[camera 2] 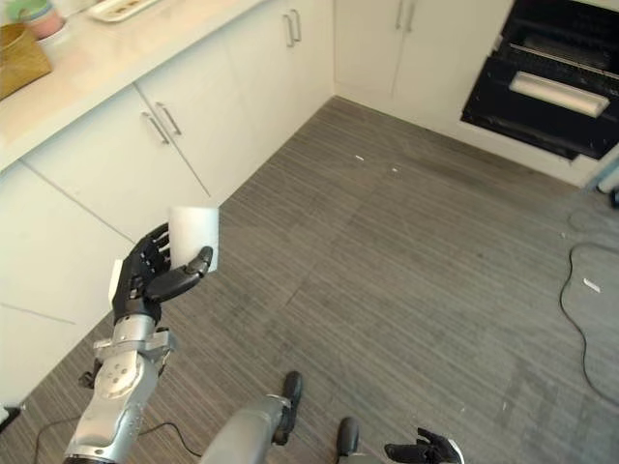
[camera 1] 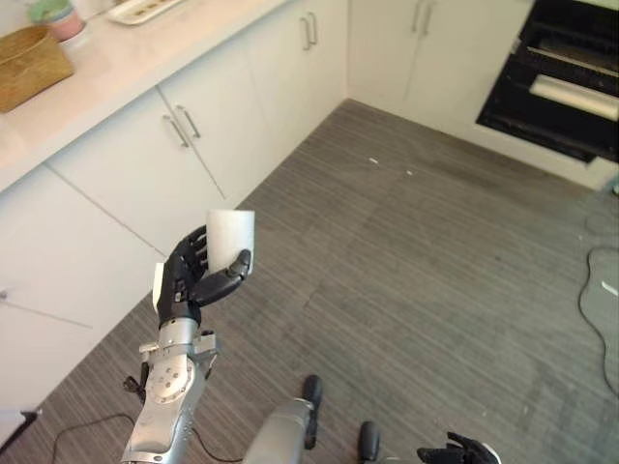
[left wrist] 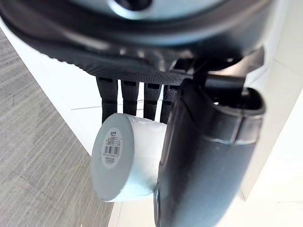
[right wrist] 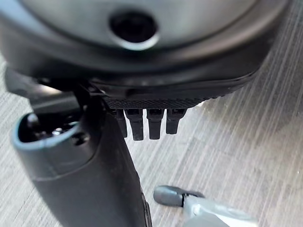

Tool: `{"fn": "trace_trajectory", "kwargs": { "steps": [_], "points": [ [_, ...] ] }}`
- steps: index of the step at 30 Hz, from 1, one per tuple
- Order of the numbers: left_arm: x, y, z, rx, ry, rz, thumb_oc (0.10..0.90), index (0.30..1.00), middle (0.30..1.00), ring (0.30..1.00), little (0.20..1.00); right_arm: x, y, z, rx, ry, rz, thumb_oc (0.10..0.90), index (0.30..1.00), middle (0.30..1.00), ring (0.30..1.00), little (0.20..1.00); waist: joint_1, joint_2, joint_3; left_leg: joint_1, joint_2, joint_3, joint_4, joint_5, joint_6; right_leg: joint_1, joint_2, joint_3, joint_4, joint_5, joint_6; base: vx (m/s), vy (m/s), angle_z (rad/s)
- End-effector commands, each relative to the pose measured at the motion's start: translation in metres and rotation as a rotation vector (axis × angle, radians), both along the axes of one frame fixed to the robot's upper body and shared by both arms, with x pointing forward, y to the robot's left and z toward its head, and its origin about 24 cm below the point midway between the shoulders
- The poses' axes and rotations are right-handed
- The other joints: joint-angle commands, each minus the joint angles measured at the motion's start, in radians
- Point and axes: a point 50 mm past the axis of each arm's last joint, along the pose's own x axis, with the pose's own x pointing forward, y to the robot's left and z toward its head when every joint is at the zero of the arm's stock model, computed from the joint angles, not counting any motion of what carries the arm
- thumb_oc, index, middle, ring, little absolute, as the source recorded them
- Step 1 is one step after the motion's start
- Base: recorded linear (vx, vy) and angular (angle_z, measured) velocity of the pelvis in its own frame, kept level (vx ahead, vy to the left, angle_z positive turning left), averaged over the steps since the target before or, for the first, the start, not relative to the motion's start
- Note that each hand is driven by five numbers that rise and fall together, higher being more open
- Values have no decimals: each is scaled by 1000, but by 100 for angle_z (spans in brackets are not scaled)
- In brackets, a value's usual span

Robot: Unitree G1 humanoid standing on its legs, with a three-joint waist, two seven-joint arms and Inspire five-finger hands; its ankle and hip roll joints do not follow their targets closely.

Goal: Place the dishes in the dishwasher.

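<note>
While the counter (camera 1: 116,72) at far left is cut off, with a basket (camera 1: 29,66) and tray (camera 1: 145,10) only partly in frame, the left hand (camera 1: 193,275) is up in front of the white cabinets (camera 1: 145,174), fingers and thumb wrapped around a white cup (camera 1: 232,237). Its wrist view adds a barcode sticker on the cup's base. Far right, the open dark dishwasher (camera 1: 561,87) is cropped. The right hand (camera 1: 459,452) barely peeks in low over the floor (camera 1: 435,271), and its wrist view shows relaxed, empty fingers.
</note>
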Motion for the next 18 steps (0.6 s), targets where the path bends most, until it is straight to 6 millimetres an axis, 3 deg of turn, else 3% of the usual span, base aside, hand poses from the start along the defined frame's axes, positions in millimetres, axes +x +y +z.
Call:
{"fn": "trace_trajectory", "kwargs": {
  "steps": [1,4,7,8,9,10,12,14,15,16,18],
  "points": [
    [-2,-6,54,125,-272,-69,400,300,300,300,300,-24,-10,-3,-64,82,34,800,900,900,900,900,4,-19,-142,-15,0,11,-158,1,50,42,2,64,26,-136,126,490,-30,112],
    [-7,-3,47,124,-236,-59,400,300,300,300,300,-28,-9,-5,-91,131,122,800,900,900,900,900,38,-39,-174,4,7,-23,-222,51,49,91,-14,108,20,-167,144,365,54,-3],
    [-5,-9,45,99,-233,-76,400,300,300,300,300,-34,-6,-7,-96,159,135,800,900,900,900,900,32,-53,-200,23,8,-12,-230,87,50,100,-41,104,20,-166,169,388,145,-84],
    [-2,-11,44,95,-227,-84,400,300,300,300,300,-38,-7,-8,-91,174,110,800,900,900,900,900,23,-66,-220,51,-7,-5,-227,64,72,98,-97,106,43,-150,205,255,141,-27],
    [-2,-11,44,95,-227,-84,400,300,300,300,300,-38,-6,-8,-90,174,110,800,900,900,900,900,26,-68,-219,53,-9,-2,-227,62,73,97,-101,108,46,-152,207,375,206,-15],
    [-2,-11,47,106,-235,-90,400,300,300,300,300,-40,-5,-8,-87,182,100,800,900,900,900,900,24,-81,-223,82,-26,-6,-224,41,85,87,-149,123,100,-134,228,200,119,-24],
    [2,-15,51,120,-244,-112,400,300,300,300,300,-44,-4,-9,-77,185,94,800,900,900,900,900,18,-86,-220,117,-51,-3,-229,22,103,31,-211,143,240,-37,240,257,208,-45],
    [9,-25,59,159,-269,-166,400,300,300,300,300,-35,-7,-7,-94,152,91,800,900,900,900,900,-7,-61,-197,157,-72,-34,-237,5,128,-70,-245,203,456,162,206,208,269,-23],
    [12,-27,61,179,-270,-191,400,300,300,300,300,-30,-7,-5,-97,131,85,800,900,900,900,900,-27,-37,-178,181,-62,-51,-243,-2,135,-122,-228,223,550,196,179,227,236,12],
    [14,-29,62,189,-269,-210,400,300,300,300,300,-21,-6,-3,-93,84,54,800,900,900,900,900,-52,-19,-158,195,-48,-59,-245,-8,136,-169,-198,253,629,210,160,263,178,28],
    [14,-31,58,211,-248,-230,400,300,300,300,300,-8,-1,0,-77,16,14,800,900,900,900,900,-93,2,-139,237,-24,-66,-254,-39,136,-253,-134,276,727,132,148,312,93,40]
  ]
}}
